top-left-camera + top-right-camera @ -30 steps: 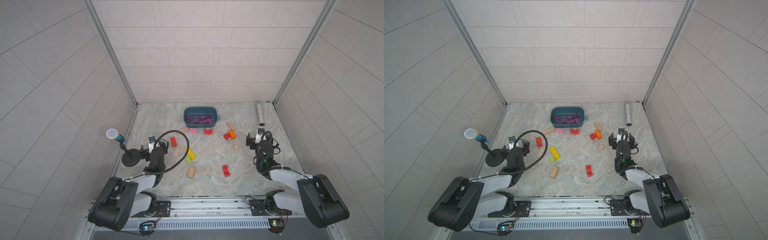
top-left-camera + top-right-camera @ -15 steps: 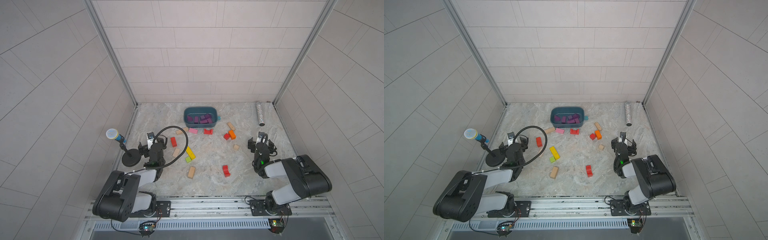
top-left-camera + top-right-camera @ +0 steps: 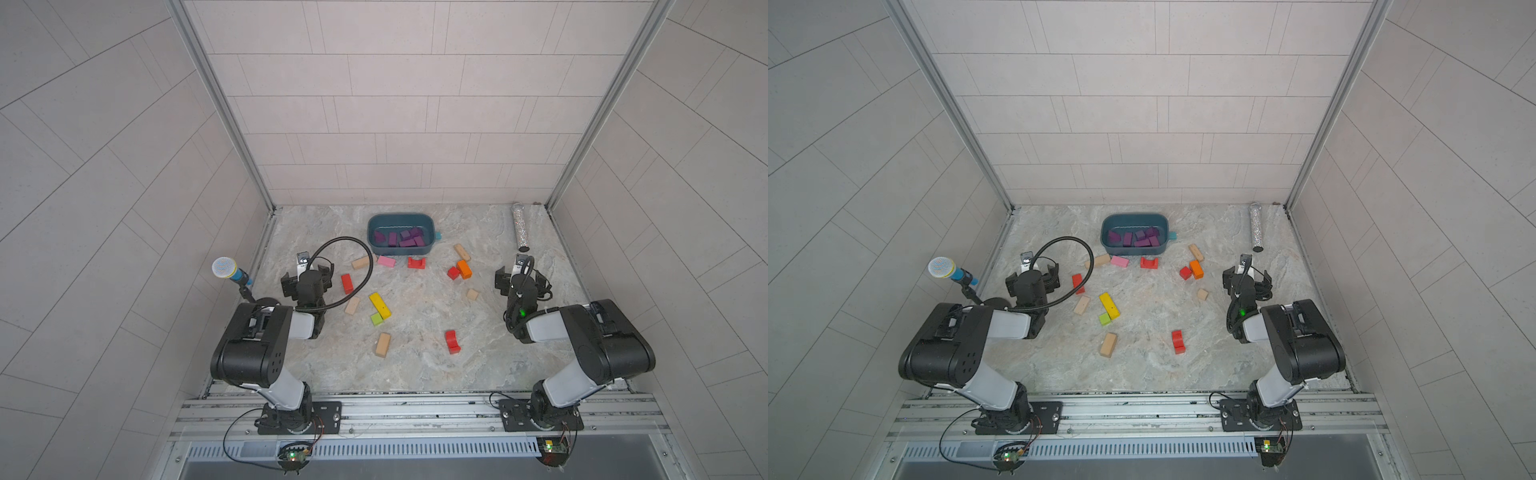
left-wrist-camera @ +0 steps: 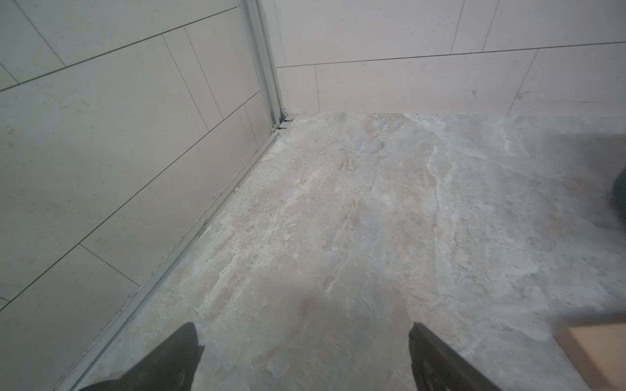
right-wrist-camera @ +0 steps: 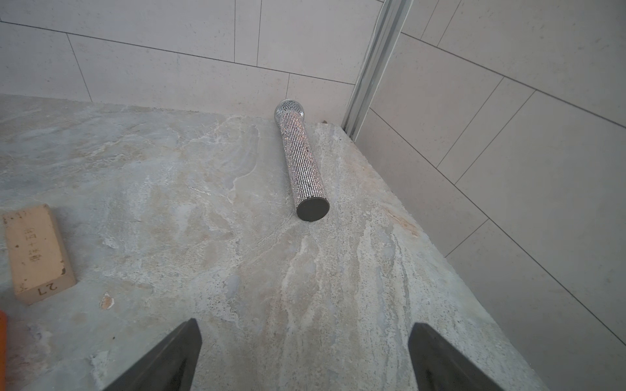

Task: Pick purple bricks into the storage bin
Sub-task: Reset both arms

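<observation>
Where the grey marbled tabletop (image 3: pixel 415 370) lies farthest from the dark teal rectangular plastic storage bin (image 3: pixel 400 251), a red arched wooden block (image 3: pixel 451 341) and a plain wooden bar (image 3: pixel 382 344) are seen, apart from each other. Closer to the bin, a yellow wooden bar (image 3: pixel 380 305) is noted, with a small green wooden cube (image 3: pixel 377 319) just beside its near end.

Well off the bin on the left arm's side, the left gripper (image 4: pixel 303 337) is logged low over the tabletop. Its jaws are spread wide, nothing is gripped, and only bare surface is shown between them. A blue-headed microphone on a black stand (image 3: pixel 225 268) is placed beside it, farther from the bin.

Well off the bin on the right arm's side, the right gripper (image 5: pixel 305 326) is logged the same way: jaws wide, nothing held.

Near the bin on that side, a red wooden cube (image 3: pixel 453 272) and an orange wooden block (image 3: pixel 464 269) are seen touching. Just in front of the bin, a pink wooden bar (image 3: pixel 385 261) and a second red arch (image 3: pixel 416 262) are found.

Inside the bin, the purple wooden bricks (image 3: pixel 401 240) are piled loosely; an exact count cannot be told.

Level with the bin, well apart on the right arm's side, a silver glitter-covered microphone (image 5: pixel 305 159) is laid flat by the far corner.
</observation>
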